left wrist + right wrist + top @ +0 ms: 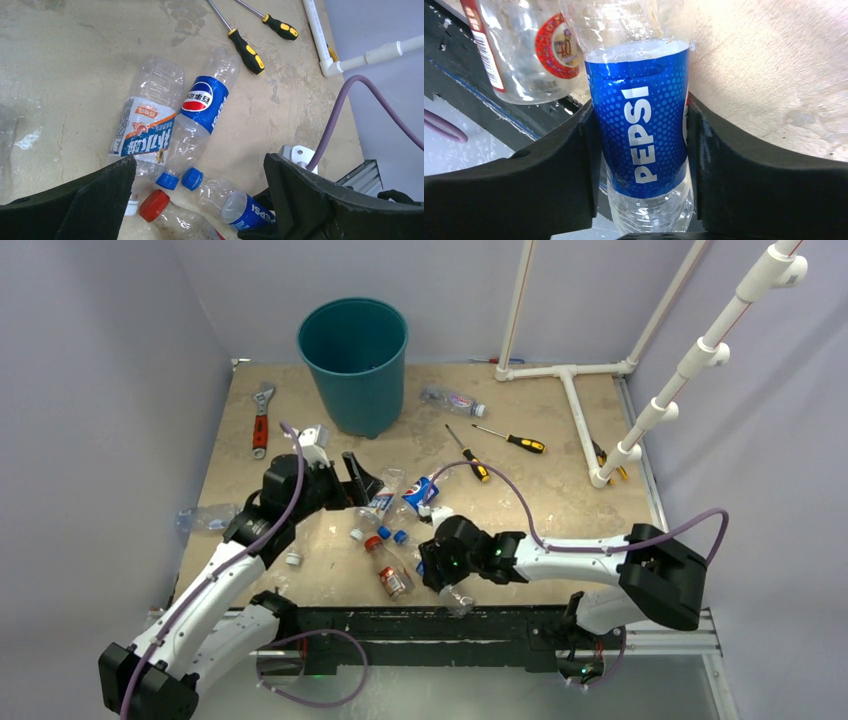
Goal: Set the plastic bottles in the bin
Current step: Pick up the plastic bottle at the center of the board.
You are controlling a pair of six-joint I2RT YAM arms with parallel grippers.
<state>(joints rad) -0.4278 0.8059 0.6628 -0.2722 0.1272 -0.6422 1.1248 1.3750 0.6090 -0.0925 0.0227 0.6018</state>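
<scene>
**Left edge of the table.** One clear crushed plastic bottle (205, 518) lies alone; only the overhead view shows it. A red-handled wrench (261, 420) lies beyond it, toward the far-left corner.

**Left gripper (200, 167).** The jaws are spread wide with nothing between them, above the central cluster. Its wrist camera shows the labels best:
- A clear bottle with a white, blue and orange label (147, 127) touches a clear bottle with a blue Pepsi-globe label (202, 105). The first has a white cap and the second a blue one, both pointing toward the gripper.
- Overhead, a clear red-capped, red-labelled bottle (386, 568) lies just nearer than the cluster.

**Round teal-green plastic bin (353, 360).** It stands upright at the far side of the table, left of centre and well apart from the cluster. Only the overhead view shows it.

**Right of the bin.** A small clear bottle (452, 400) lies on its side. Two yellow-and-black-handled screwdrivers (468, 453) lie near it; the left wrist view shows them too.

**Right gripper (641, 125).** It is clamped on a clear bottle with a blue PEPSI label (641, 150), one finger pressing each side of the label band.
- The overhead view places this bottle at the table's near edge, overhanging the black rail. From there the label cannot be read.
- The wrist view shows the lettering and the ribbed clear plastic below it. The red-labelled bottle is just beside it.

**Far right.** A white pipe frame (575, 410) lies on the table.
</scene>
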